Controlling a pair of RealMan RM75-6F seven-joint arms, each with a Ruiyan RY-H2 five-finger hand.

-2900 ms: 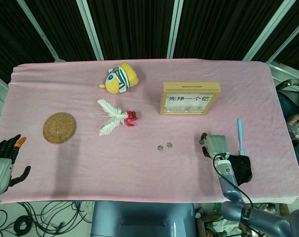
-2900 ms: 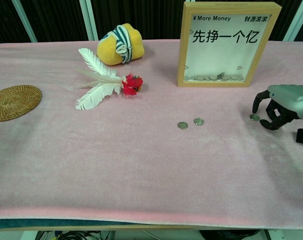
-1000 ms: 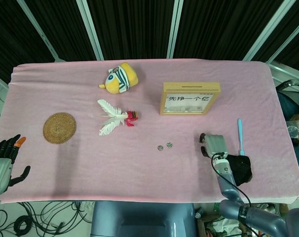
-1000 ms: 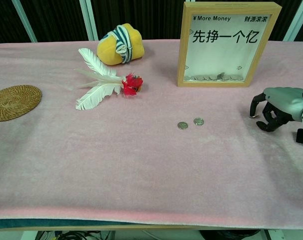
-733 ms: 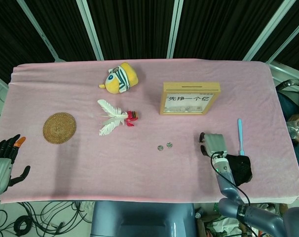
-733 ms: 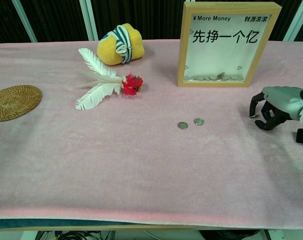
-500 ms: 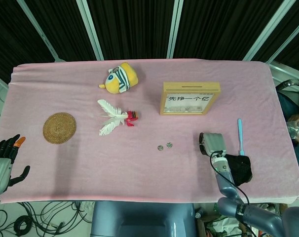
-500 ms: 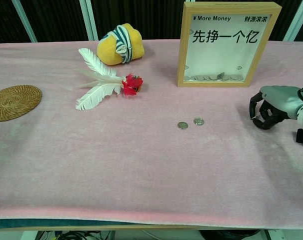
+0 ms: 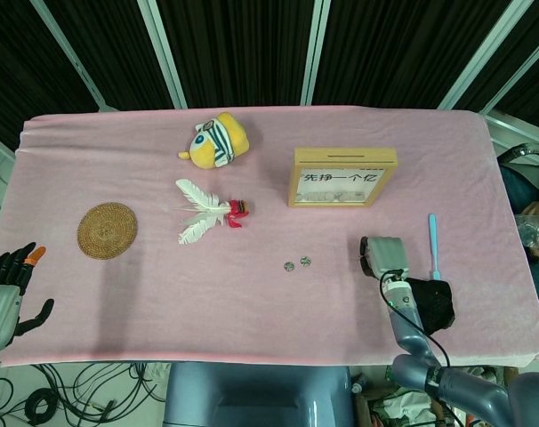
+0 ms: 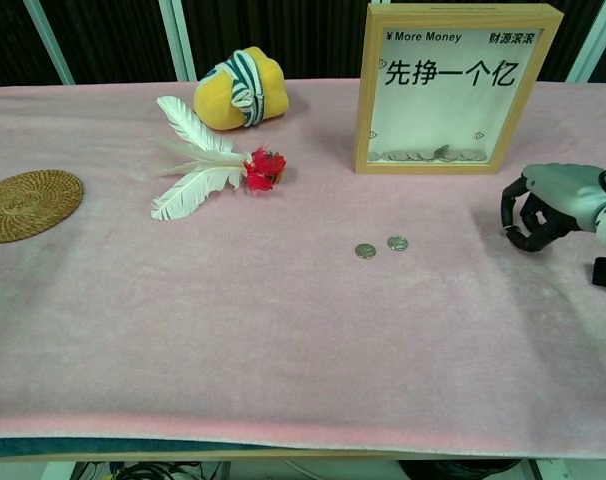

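The right robot hand hangs just above the pink-clothed desk, fingers curled in. It may pinch a coin, but the view is too poor to tell. Two small silver coins lie flat on the cloth to its left, well apart from it. The wooden-framed glass coin box stands upright behind. The left robot hand is spread and empty, far off at the desk's edge.

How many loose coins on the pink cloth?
2 in plain view: left coin and right coin, side by side in front of the wooden coin box. The right hand, fingers curled, may hide another.
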